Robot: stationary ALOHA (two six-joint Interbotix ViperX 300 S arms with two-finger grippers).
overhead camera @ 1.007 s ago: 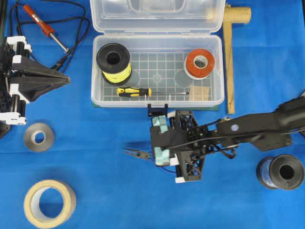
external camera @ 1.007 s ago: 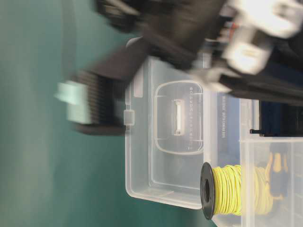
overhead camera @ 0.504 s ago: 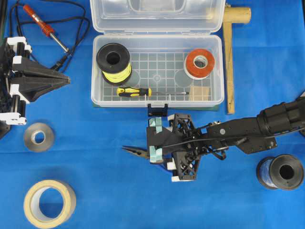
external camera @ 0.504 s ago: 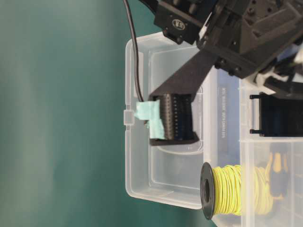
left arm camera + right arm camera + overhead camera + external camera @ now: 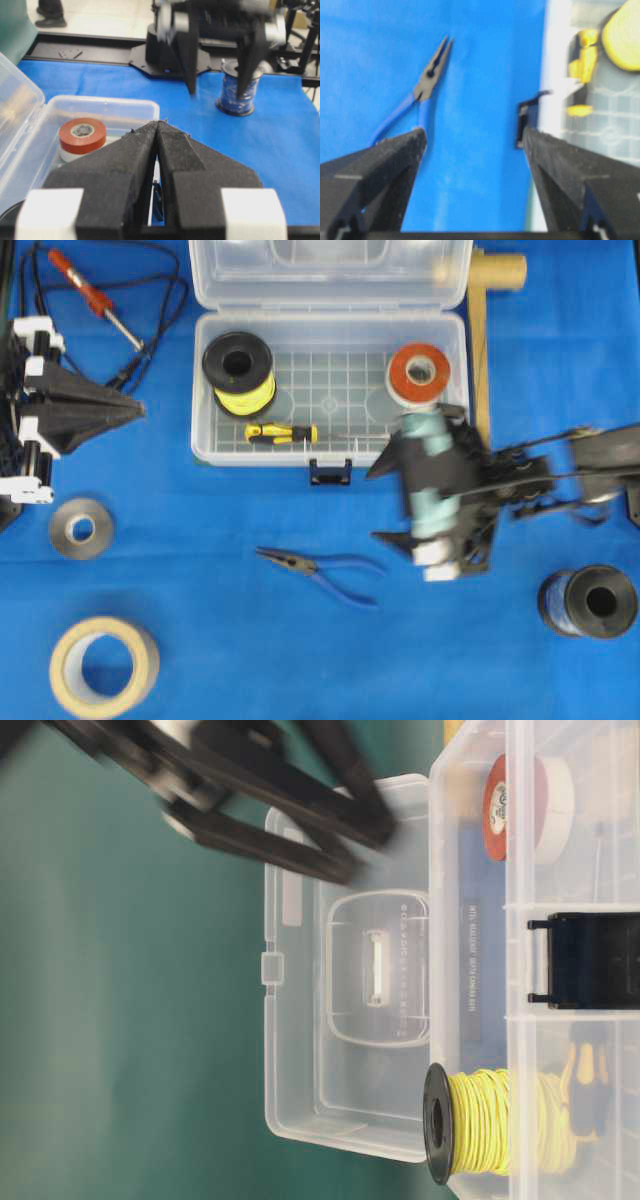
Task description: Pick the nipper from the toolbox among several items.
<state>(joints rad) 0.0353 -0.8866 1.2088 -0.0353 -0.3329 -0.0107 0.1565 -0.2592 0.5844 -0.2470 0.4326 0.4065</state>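
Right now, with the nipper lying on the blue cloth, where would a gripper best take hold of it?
Probably the blue handles, from straight above. The nipper lies flat with open cloth around it; the two handles are the widest part, and the thin dark jaws taper to a point.

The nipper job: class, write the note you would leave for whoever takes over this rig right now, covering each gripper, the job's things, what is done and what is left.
Right gripper: open, empty, between the toolbox front and the nipper.
Left gripper: shut, parked at the left edge.
Nipper: flat on the blue cloth in front of the toolbox, outside it, nothing touching it.
Still in the box: yellow wire spool, screwdriver, red tape roll.
Done: nipper is out of the box.
Left: apparently nothing but parking the right arm.
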